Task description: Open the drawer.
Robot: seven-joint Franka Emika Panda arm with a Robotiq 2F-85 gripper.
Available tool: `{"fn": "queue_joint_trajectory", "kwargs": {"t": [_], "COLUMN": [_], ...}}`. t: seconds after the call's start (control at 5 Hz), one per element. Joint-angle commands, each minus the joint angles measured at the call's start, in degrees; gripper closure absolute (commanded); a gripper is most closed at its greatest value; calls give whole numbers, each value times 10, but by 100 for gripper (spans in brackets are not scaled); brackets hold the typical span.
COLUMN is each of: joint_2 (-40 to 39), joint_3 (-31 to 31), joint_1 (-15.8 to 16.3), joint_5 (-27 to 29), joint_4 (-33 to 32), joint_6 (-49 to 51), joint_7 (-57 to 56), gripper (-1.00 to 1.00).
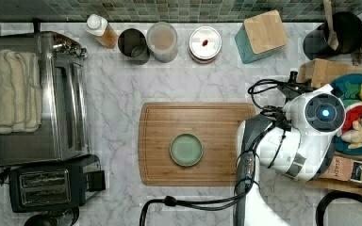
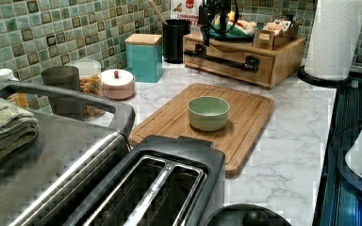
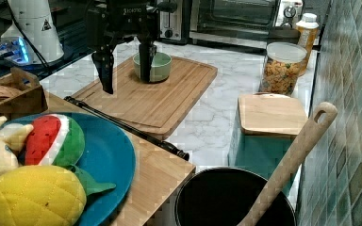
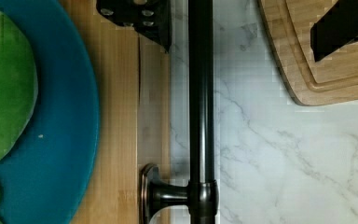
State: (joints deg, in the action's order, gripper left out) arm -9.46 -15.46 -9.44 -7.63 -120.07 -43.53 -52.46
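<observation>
Toaster oven (image 1: 42, 94): at the top view's left, folded towel (image 1: 16, 92) on it.
Cutting board (image 1: 195, 143): mid surface (image 1: 118, 99), green bowl (image 1: 186, 149) on it.
Drawer (image 2: 226, 59): at the top view's right, in a wooden box; front flush, shut; blue plate (image 3: 108, 160) of toy fruit on the box.
Handle (image 4: 200, 107): black bar along the drawer front.
Gripper (image 3: 125, 63): above the handle, jaws spread wide, one finger (image 4: 140, 18) over the box edge, the other over the board; holding nothing.

Light-wood drawer (image 2: 226, 60) with glossy dark metal handle (image 4: 201, 93); polished marble counter (image 4: 279, 154).
</observation>
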Motion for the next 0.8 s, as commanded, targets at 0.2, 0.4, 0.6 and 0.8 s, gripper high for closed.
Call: {"fn": "queue_joint_trajectory", "kwargs": {"t": [0.2,0.4,0.6,0.8], "joint_2": [-44,-49,-59,-72], "joint_3": [6,5,-5,-13], "joint_1": [-14,-17,-15,-19], "joint_5": [26,28,15,6], "joint_4": [18,9,7,11], "joint_6": [-42,-70,-88,-104], "joint_7": [-65,-62,-46,-47], "gripper": [-100,-100,-100,-100]}}
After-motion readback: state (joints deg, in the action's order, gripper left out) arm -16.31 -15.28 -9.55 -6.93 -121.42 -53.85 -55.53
